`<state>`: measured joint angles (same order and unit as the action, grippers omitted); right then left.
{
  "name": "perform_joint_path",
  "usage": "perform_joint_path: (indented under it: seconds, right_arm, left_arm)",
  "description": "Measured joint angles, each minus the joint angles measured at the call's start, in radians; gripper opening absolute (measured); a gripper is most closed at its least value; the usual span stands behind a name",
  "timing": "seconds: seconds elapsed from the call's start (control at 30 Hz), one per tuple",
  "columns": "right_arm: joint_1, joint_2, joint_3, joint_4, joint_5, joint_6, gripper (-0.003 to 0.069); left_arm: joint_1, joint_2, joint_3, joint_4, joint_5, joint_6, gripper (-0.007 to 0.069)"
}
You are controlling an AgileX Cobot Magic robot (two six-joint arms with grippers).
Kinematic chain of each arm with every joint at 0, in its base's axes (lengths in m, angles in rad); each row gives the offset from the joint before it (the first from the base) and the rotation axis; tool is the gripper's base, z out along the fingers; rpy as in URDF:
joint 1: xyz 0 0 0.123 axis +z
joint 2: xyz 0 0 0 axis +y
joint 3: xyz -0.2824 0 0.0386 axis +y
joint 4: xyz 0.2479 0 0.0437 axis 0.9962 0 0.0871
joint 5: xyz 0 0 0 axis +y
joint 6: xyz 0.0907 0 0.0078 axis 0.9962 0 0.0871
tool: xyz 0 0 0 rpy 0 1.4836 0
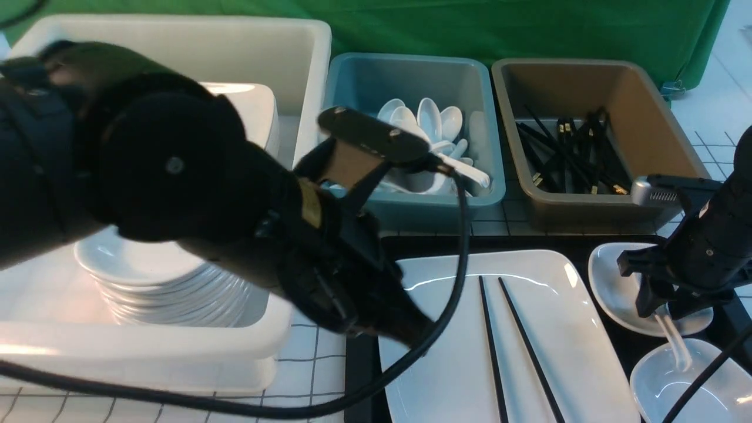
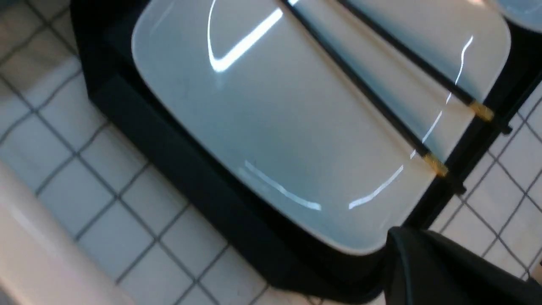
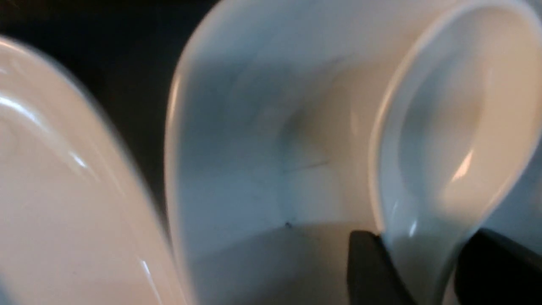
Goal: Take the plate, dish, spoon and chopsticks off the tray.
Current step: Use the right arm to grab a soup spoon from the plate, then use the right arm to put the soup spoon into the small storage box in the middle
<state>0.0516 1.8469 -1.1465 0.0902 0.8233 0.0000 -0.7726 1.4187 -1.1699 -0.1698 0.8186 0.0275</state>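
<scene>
Front view: dial centred on the plate, 12 o'clock pointing away from the robot.
tray (image 1: 363, 370): black, on the tiled table (image 1: 314, 358); carries the plate, the chopsticks and two small dishes.
plate (image 1: 581, 352): white and glossy, lying flat in the tray.
chopsticks (image 1: 490, 346): two black sticks on the plate, running 12 to 6, slightly splayed.
dishes: far dish (image 1: 608, 288) at 3 o'clock and near dish (image 1: 658, 390) at 4 o'clock, both on the tray just beside the plate.
left arm (image 1: 176, 170): large and blurred, slanting down from 10 o'clock. Its tip is at the plate's 9 o'clock edge; it is held well above, not touching.
right arm (image 1: 711, 235): comes in from 3 o'clock with the wrist pitched down. The right gripper (image 1: 667, 320) is low over the spot where the two dishes meet.
bins: white bin (image 1: 176, 35) at 10 o'clock with stacked crockery, teal bin (image 1: 411, 76) of spoons at 12, brown bin (image 1: 587, 82) of black sticks at 1.

Left wrist view: looks down on the plate and the tray rim.
left gripper (image 2: 440, 271): only a dark mass near the plate's corner. Jaws fully closed; nothing seen in them.
stick ends: gold-banded, reaching past the plate's rim over the tray.

Right wrist view: close and blurred.
spoon (image 3: 444, 140): white, lying in a dish, bowl away from the camera and handle toward the jaws.
right jaws: partly apart, with two dark fingers (image 3: 368, 271) on either side of the spoon's handle, closing on it.
</scene>
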Motion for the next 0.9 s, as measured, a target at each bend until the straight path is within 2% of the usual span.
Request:
perform_joint_path:
  seconds: [0.03,0.2,0.37,0.53,0.6,0.63,0.7,0.9]
  right_arm:
    - [0.000,0.000,0.000,0.000,0.000,0.000,0.0218]
    - [0.000,0.000,-0.002,0.003,0.009,0.000,0.0218]
    - [0.000,-0.042,-0.003,0.044,0.049,-0.031,0.0218]
    - [0.000,-0.146,-0.003,0.189,0.116,-0.126,0.0218]
    - [0.015,-0.221,-0.003,0.274,0.154,-0.175,0.0218]
    - [0.015,-0.221,-0.003,0.274,0.154,-0.178,0.0218]
    - [0.060,-0.295,-0.010,0.331,0.126,-0.200,0.0218]
    - [0.190,-0.273,-0.160,0.364,0.028,-0.264,0.0218]
  left_arm:
    - [0.000,0.014,0.000,-0.029,-0.056,0.027,-0.0006]
    - [0.000,0.051,-0.001,-0.114,-0.234,0.112,-0.0006]
    - [0.000,0.106,-0.001,-0.126,-0.262,0.196,-0.0006]
    - [0.001,0.129,-0.001,-0.126,-0.285,0.209,-0.0006]
    - [0.020,0.127,-0.016,-0.117,-0.294,0.186,-0.0006]
    - [0.023,0.127,-0.016,-0.114,-0.294,0.186,-0.0006]
    - [0.081,0.119,-0.059,-0.083,-0.254,0.105,-0.0005]
    - [0.245,0.093,-0.132,-0.014,-0.200,-0.003,-0.0003]
